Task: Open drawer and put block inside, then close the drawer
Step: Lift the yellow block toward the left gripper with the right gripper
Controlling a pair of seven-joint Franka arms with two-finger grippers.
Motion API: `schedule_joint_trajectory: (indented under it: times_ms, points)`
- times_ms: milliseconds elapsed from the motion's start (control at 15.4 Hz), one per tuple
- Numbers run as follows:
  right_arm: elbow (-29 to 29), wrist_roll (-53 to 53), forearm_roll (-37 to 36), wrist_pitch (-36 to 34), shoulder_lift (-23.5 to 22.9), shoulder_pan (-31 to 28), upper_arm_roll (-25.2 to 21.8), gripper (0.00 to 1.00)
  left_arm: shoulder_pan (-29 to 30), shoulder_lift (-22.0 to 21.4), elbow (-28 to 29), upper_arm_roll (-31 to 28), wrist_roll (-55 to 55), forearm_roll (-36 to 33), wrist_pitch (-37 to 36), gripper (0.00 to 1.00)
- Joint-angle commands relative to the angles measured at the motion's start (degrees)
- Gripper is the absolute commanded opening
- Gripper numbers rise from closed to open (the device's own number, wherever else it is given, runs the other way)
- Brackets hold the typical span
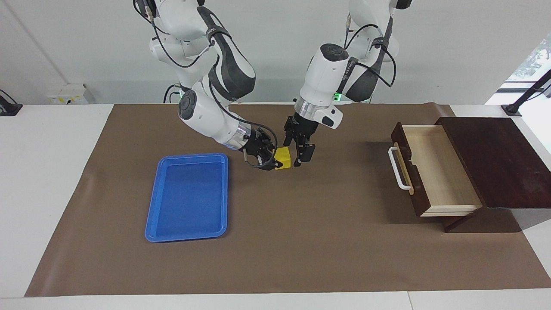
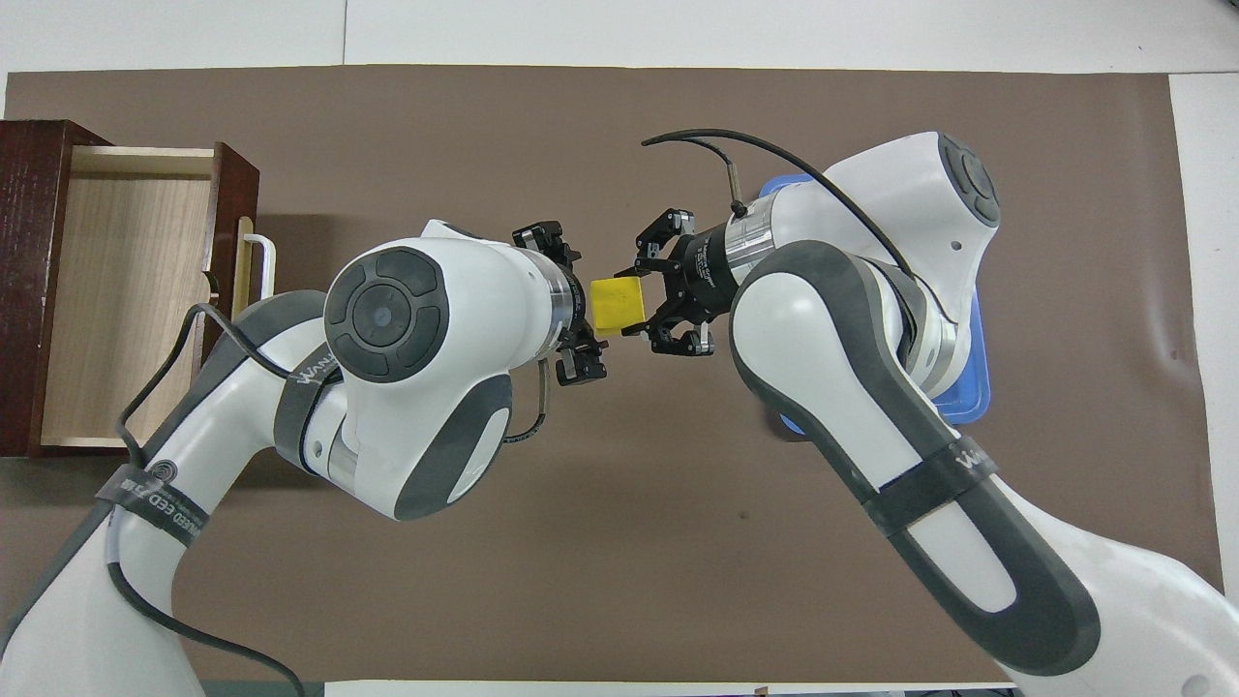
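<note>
The drawer (image 1: 434,172) is open. The right gripper (image 1: 272,159) squeezes the block (image 1: 283,157); the left gripper (image 1: 298,151) waits with fingers apart. Putting in and closing remain.

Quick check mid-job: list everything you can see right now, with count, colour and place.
Small bright yellow cube block: one, yellow, held in the air over the brown mat, between the two grippers.
Dark brown wooden drawer: one, pale inside, white bar handle, pulled open, nothing in it, at the left arm's end.
Blue plastic tray: one, blue, on the mat toward the right arm's end.
Brown mat: one, covering the white table.
Right gripper: one, black fingers shut on the block.
Left gripper: one, black fingers open beside the block.
</note>
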State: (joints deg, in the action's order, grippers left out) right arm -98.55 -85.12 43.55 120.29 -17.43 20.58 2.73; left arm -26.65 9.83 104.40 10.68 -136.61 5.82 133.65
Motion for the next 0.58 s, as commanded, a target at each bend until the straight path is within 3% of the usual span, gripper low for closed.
schedule_joint_trajectory:
  times_ms: [0,259,324,519]
  points:
    - [-0.33,-1.01,1.36,1.17,0.11,0.25,0.08,0.00,-0.94,0.98,0.81,-0.84,-2.43,0.85,3.98,1.00]
    - [-0.33,-1.01,1.45,1.09,0.11,0.17,0.08,0.00,-1.47,0.80,1.51,-0.84,-2.44,0.85,2.84,1.00]
    - [-0.33,-1.01,1.45,1.08,0.11,0.08,0.08,0.00,-1.56,0.63,1.77,-0.75,-2.44,0.85,2.76,0.92]
    - [-0.33,-1.01,1.45,1.08,0.11,-0.10,0.08,0.00,-1.73,0.54,2.21,-0.75,-2.44,0.85,3.46,0.51]
